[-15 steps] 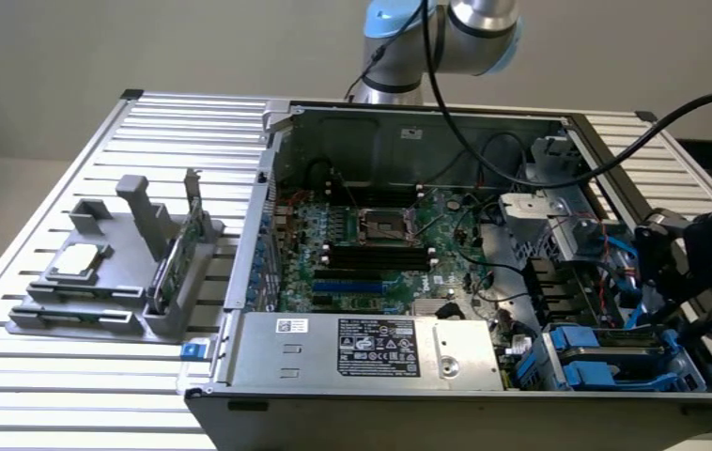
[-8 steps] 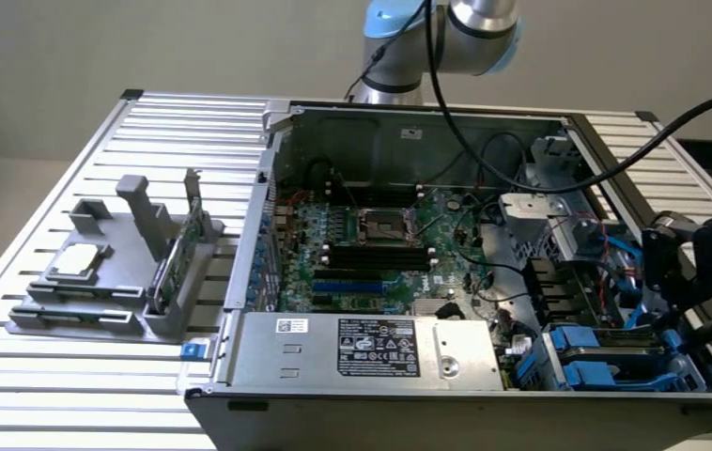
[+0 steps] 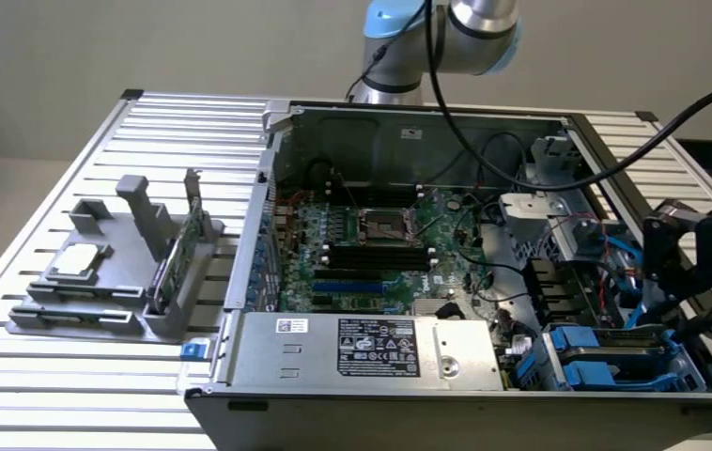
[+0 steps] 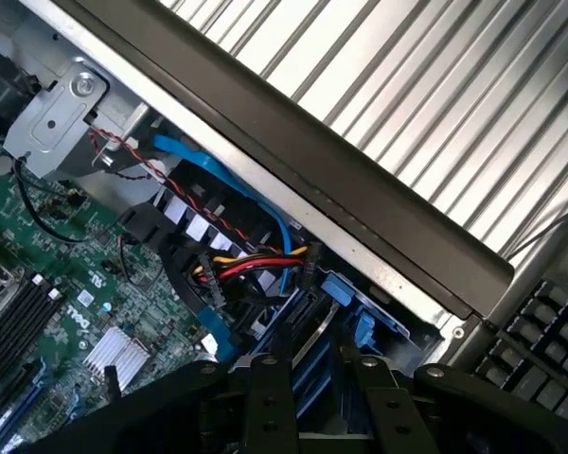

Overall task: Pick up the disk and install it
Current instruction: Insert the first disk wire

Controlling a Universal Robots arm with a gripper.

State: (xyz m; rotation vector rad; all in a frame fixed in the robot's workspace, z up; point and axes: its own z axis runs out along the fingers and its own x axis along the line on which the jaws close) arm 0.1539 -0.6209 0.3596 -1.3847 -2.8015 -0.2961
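Observation:
The disk [image 3: 613, 343], silver-grey with a blue plastic bracket, sits low in the drive bay at the near corner of the open computer case, on the exterior view's right. My black gripper [image 3: 675, 324] reaches down onto it from above the case's side wall. In the wrist view the two black fingers [image 4: 265, 397] flank the disk's [image 4: 312, 340] narrow blue-edged side, and the gripper [image 4: 310, 367] is part open. The rest of the disk is hidden by the bay and the fingers.
Red, yellow and blue cables [image 4: 256, 265] bunch right beside the bay. The case's dark side wall [image 4: 360, 199] runs close along it. A power supply [image 3: 369, 348] and motherboard [image 3: 369, 244] fill the case. A grey rack [image 3: 118, 282] stands on the slatted table.

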